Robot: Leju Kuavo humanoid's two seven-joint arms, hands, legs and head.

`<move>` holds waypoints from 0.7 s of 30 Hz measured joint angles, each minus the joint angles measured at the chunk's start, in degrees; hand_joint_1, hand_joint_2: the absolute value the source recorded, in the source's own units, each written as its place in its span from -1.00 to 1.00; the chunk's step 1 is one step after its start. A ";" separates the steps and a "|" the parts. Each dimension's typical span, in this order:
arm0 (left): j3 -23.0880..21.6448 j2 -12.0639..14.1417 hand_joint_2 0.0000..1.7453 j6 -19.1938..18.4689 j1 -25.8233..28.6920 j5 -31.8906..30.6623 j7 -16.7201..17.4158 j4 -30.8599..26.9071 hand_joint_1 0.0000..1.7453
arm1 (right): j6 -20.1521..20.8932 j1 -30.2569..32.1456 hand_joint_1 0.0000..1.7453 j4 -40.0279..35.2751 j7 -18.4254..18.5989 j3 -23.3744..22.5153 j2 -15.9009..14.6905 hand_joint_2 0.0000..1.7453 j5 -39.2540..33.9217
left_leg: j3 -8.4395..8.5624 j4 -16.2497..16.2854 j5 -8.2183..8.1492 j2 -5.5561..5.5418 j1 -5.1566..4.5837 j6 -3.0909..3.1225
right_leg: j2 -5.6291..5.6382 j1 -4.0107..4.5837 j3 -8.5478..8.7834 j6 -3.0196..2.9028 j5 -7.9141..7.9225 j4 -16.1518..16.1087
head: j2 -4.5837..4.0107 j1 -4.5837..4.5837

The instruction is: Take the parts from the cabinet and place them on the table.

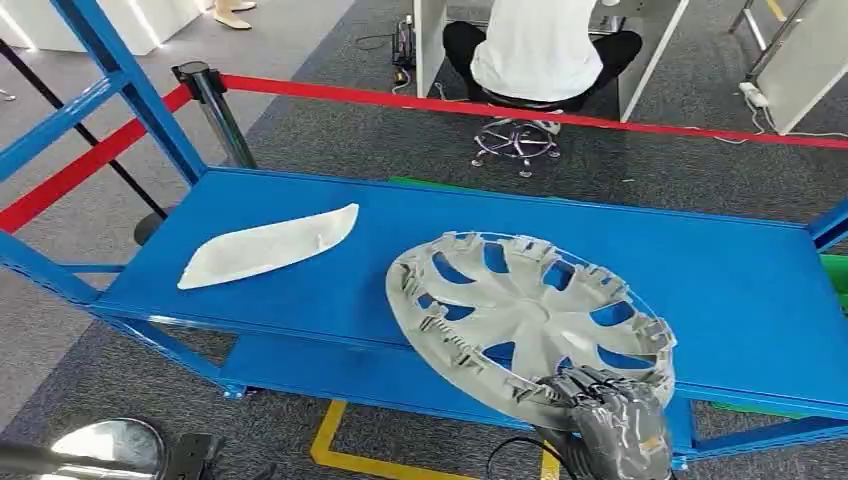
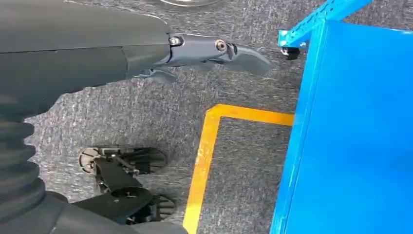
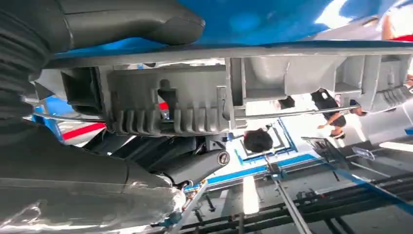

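My right hand (image 1: 612, 415) grips grey plastic hubcap (image 1: 530, 318) rim.
Hubcap on blue tabletop (image 1: 720, 270) w/ white curved trim piece (image 1: 268, 245); left hand (image 2: 214, 51) open, empty.

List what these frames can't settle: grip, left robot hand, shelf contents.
- Head view: right robot hand covers the hubcap rim at the near edge; finger contact there is hidden.
- Right wrist view: hubcap rim so close that the grip stays unclear.
- Left wrist view: left robot hand seen side-on over carpet; finger spread unclear.
- Head view: lower shelf mostly hidden under the top shelf.
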 joint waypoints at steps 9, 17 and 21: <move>0.09 -0.11 1.00 0.46 -0.16 -0.87 0.00 0.00 -1.00 | -2.12 0.48 1.00 -0.02 -3.50 -0.50 1.33 1.00 -2.16 | -0.22 -0.69 1.39 0.14 0.29 1.57 | -0.04 -0.30 -1.52 1.57 -3.35 3.15 | 0.00 0.18; 0.15 -0.20 1.00 0.46 -0.08 -0.92 0.00 0.00 -1.00 | -2.14 0.55 1.00 0.07 -4.83 -0.63 1.77 1.00 -3.71 | -1.84 0.59 1.88 0.01 0.78 0.55 | -0.17 -1.20 2.65 2.93 -3.61 3.41 | 0.00 0.20; 0.22 -0.09 1.00 0.48 -0.09 -0.90 -0.02 0.00 -1.00 | -2.16 0.42 1.00 0.07 -5.03 -0.72 2.07 1.00 -3.80 | -3.02 1.41 2.85 -0.17 0.59 -0.87 | 0.46 -0.65 2.69 1.03 -4.00 2.06 | 0.00 0.15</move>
